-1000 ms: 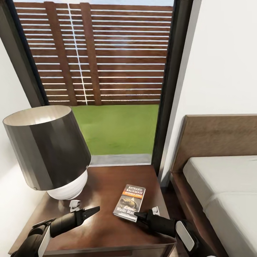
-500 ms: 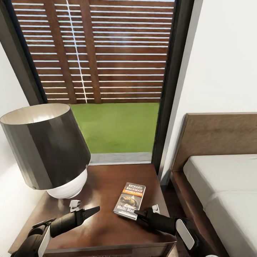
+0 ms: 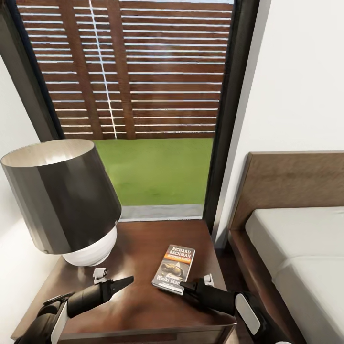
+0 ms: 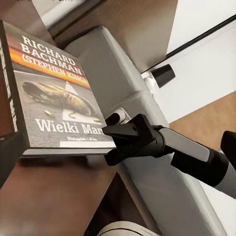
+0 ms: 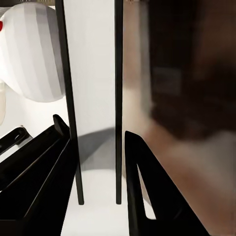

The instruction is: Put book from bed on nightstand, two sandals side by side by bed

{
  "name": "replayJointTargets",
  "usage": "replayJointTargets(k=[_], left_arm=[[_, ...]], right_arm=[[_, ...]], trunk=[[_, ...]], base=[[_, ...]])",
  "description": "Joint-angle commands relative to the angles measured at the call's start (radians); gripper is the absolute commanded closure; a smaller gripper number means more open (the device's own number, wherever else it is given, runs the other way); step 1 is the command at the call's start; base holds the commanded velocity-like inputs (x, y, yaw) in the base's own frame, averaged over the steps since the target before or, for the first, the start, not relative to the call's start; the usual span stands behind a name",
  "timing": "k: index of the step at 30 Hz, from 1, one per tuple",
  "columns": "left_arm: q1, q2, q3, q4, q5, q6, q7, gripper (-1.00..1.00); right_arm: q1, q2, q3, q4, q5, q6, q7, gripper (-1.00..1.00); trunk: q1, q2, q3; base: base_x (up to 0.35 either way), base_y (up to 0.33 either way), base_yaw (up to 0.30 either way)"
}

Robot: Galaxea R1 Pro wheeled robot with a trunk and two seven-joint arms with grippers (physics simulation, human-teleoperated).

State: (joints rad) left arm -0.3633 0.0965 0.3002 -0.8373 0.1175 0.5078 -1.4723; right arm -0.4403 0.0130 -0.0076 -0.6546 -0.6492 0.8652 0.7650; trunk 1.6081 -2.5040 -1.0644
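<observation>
- Above the nightstand (image 3: 143,267) tabletop the right hand holds one book (image 3: 174,269), cover up, between the lamp (image 3: 64,200) and the bed (image 3: 296,248). I judge this step not yet complete.
- Right hand (image 3: 185,286): fingers closed on the book's near edge, holding it; the right wrist view shows the book edge-on between the fingers.
- Left hand (image 3: 125,280): nothing held; I cannot tell whether it is open or closed.
- Key relation: the book lies directly ahead of the right hand, long axis running away from me toward the window (image 3: 138,95). The right hand is at the book; the left is apart, nearer the lamp.
- Count: one book, one nightstand, one lamp, one bed, two hands.
- Next, by my judgement: lower the book onto the nightstand, release it and draw the right hand straight back, then find the sandals.
</observation>
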Motion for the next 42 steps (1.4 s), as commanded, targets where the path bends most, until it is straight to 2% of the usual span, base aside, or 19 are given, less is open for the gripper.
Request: replayJointTargets(k=[1,3,21,25,42], left_arm=[[0.0,0.0,0.0,0.0,0.001,0.011,-0.003,-1.0],[0.0,0.0,0.0,0.0,0.001,0.011,-0.003,-1.0],[0.0,0.0,0.0,0.0,0.001,0.011,-0.003,-1.0],[0.0,0.0,-0.001,0.0,0.001,0.011,-0.003,-1.0],[0.0,0.0,0.0,0.0,0.001,0.011,-0.003,-1.0]], right_arm=[[0.0,-0.001,0.0,0.07,0.033,-0.011,-0.015,1.0],[0.0,-0.001,0.0,0.07,0.033,-0.011,-0.015,1.0],[0.0,-0.001,0.0,0.07,0.033,-0.011,-0.015,1.0],[0.0,0.0,0.0,0.07,0.033,-0.011,-0.015,1.0],[0.0,0.0,0.0,0.07,0.033,-0.011,-0.015,1.0]], trunk=[[0.0,0.0,0.003],[-0.001,0.001,0.011],[-0.001,0.001,0.011],[-0.003,0.001,0.026],[-0.003,0.001,0.026]], base=[[0.0,0.0,0.0],[0.0,0.0,0.0],[0.0,0.0,0.0],[0.0,0.0,0.0],[0.0,0.0,0.0]])
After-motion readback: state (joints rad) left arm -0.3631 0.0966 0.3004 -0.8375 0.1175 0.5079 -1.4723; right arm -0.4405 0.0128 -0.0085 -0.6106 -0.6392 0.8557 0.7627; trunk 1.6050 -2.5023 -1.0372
